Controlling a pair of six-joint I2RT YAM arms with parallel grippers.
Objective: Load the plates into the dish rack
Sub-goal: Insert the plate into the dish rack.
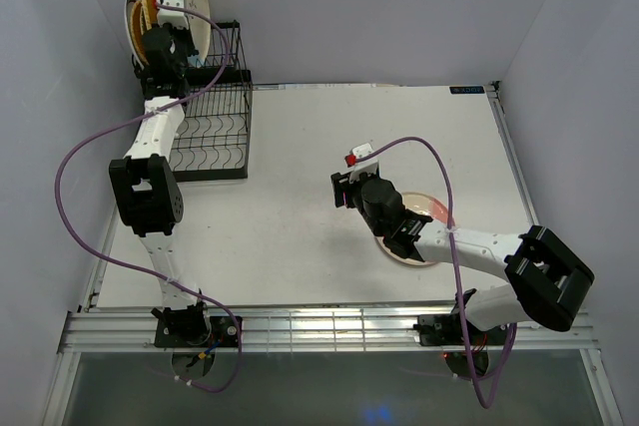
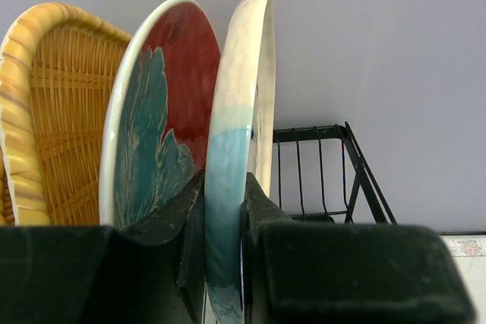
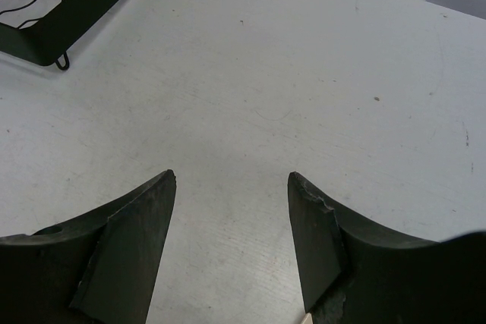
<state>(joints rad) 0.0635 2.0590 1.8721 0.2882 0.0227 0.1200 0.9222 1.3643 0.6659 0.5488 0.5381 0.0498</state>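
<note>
The step in hand is the seating of one plate in the dish rack (image 1: 213,127), which stands at the far left corner of the bench (image 1: 300,147). The left arm (image 1: 150,197) reaches up to the raised end of the rack, and the left claw (image 2: 225,210) is clamped on the lower rim of the cream-blue plate (image 2: 239,111), holding it upright on edge. The red-teal floral plate (image 2: 163,111) stands just beside it, and a woven plate (image 2: 53,111) stands beyond that. The next move, as judged from here, calls for confirming that the rim sits in its slot, then parting the fingers and drawing straight back without nudging the neighbouring plate. The right claw (image 3: 231,187) hangs over bare bench with its fingers apart and nothing between them. The cream-pink plate (image 1: 431,213) lies flat on the bench, partly under the right arm (image 1: 479,246), and appears to be the remaining item to load. The top view alone shows that plate, both arms and the row of standing plates in the rack. The left wrist view alone shows the grip on the rim and the spacing between the plates, but not the slot below. The right wrist view shows only a corner of the rack's lower tier and the open bench.
</note>
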